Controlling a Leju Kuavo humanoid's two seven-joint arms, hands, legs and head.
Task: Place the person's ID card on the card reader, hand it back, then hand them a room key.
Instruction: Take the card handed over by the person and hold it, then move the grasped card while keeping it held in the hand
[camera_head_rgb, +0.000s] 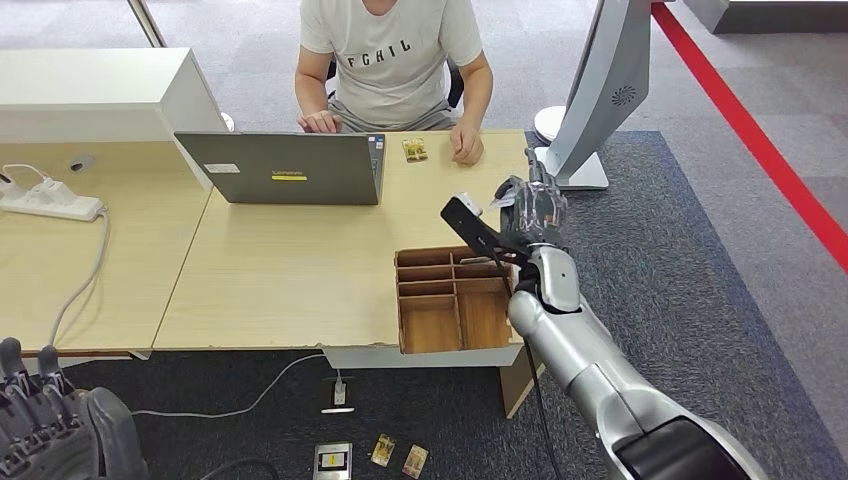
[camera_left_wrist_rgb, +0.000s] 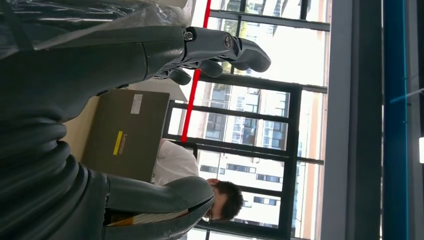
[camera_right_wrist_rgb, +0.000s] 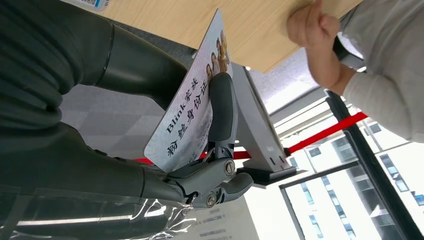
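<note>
A: Right hand (camera_head_rgb: 528, 208) state?

B: It pinches the ID card (camera_right_wrist_rgb: 192, 117) between the thumb and a dark finger, above the far right part of the table (camera_head_rgb: 280, 270). The card is tilted, clear of the tabletop.

A: Left hand (camera_head_rgb: 45, 425)?

B: Raised at the near left, out past the table edge and well apart from everything on it. In the left wrist view the fingers (camera_left_wrist_rgb: 235, 47) are spread away from the thumb and nothing is in them.

A: Edges, open room?

B: The wooden divided tray (camera_head_rgb: 452, 298) sits at the near right corner, its front wall flush with the table's near edge. The right forearm passes over the tray's right side. There is bare tabletop between the tray and the laptop (camera_head_rgb: 285, 168). The table's right edge is just beside the hand, with dark carpet past it.

A: What's around, what's in the way?

B: The person (camera_head_rgb: 395, 60) sits across the table, one hand at the laptop, the other resting near the far edge. A small card (camera_head_rgb: 415, 150) lies between them. A grey stand (camera_head_rgb: 590, 110) rises just beyond the right hand, near the far right corner. A power strip (camera_head_rgb: 50, 200) is on the left table, its cable trailing off the edge. On the floor in front of the table are two small cards (camera_head_rgb: 372, 457) and a metal plate. I can't tell which item is the card reader.
</note>
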